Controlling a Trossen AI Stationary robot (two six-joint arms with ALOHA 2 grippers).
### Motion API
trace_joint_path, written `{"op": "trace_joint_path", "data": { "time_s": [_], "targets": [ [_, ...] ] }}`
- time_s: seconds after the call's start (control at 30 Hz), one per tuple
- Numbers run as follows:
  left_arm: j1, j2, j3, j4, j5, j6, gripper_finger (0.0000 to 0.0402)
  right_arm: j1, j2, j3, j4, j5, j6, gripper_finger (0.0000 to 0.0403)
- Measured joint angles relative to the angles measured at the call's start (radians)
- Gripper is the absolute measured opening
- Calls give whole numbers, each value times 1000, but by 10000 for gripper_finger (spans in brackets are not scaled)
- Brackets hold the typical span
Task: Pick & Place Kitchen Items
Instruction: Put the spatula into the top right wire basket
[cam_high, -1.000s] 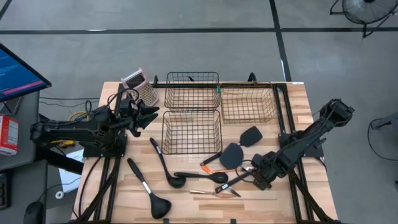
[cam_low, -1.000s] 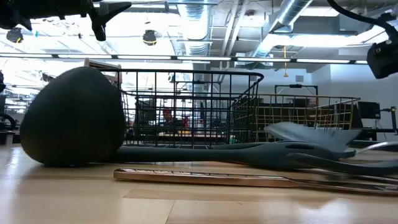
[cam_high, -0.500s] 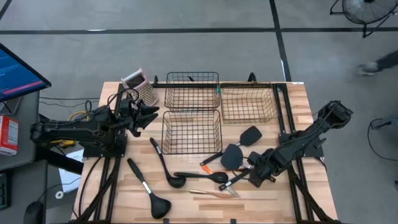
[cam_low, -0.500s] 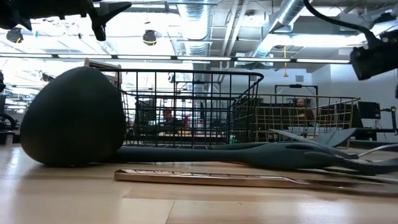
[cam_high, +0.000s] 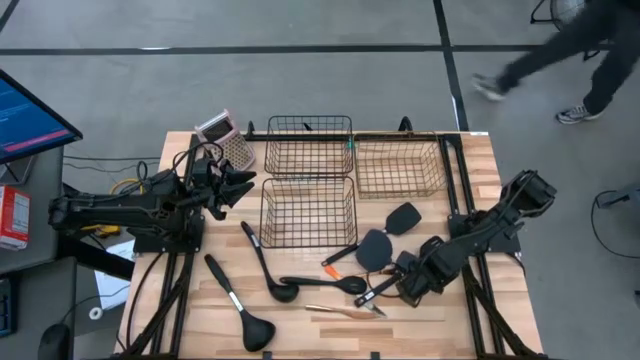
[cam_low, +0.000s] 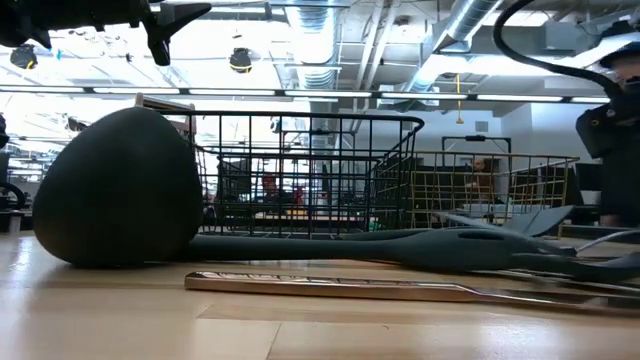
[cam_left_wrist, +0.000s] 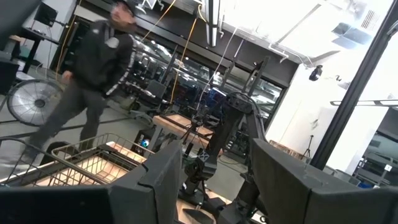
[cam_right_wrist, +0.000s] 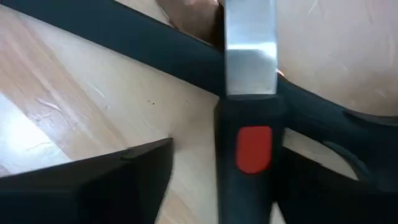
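Note:
Black ladles (cam_high: 258, 331) (cam_high: 283, 292), a slotted spoon (cam_high: 350, 285), two spatulas (cam_high: 372, 250) (cam_high: 403, 217) and a thin copper piece (cam_high: 340, 312) lie flat on the wooden table. My right gripper (cam_high: 408, 287) is open and low over a black-handled tool (cam_high: 375, 294) that has a metal neck. In the right wrist view its fingers (cam_right_wrist: 112, 180) stand on either side of the handle with the red spot (cam_right_wrist: 252, 149). I cannot tell whether they touch it. My left gripper (cam_high: 243, 185) is open and empty, up in the air at the table's left.
Two black wire baskets (cam_high: 308, 147) (cam_high: 308, 212) and a gold one (cam_high: 398, 168) stand at the table's far middle. A pink-topped grater (cam_high: 225, 135) stands at the far left. A person (cam_high: 560, 45) walks on the floor beyond the far right corner.
My right gripper has moved down and a little toward the table's left, closing in on the black-handled tool. A person has walked into view beyond the table's far right.

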Motion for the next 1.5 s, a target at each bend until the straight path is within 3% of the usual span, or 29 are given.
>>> {"op": "trace_joint_path", "data": {
  "time_s": [0.17, 0.47, 0.8, 1.0, 1.33, 1.5],
  "targets": [
    [0, 0, 0, 0, 0, 0, 175, -28, -23, -3, -12, -11, -3, 94],
    [0, 0, 0, 0, 0, 0, 175, -37, -21, 25, -15, -11, 4, 100],
    [0, 0, 0, 0, 0, 0, 175, -2, -23, 167, -67, -11, -9, 100],
    [0, 0, 0, 0, 0, 0, 175, 28, -31, 293, -161, -80, -72, 100],
    [0, 0, 0, 1, 0, 0, 175, 50, -242, 428, -179, -77, -63, 100],
    [0, 0, 0, 1, 0, 0, 175, 30, -388, 454, -74, 86, -125, 100]
  ]
}}
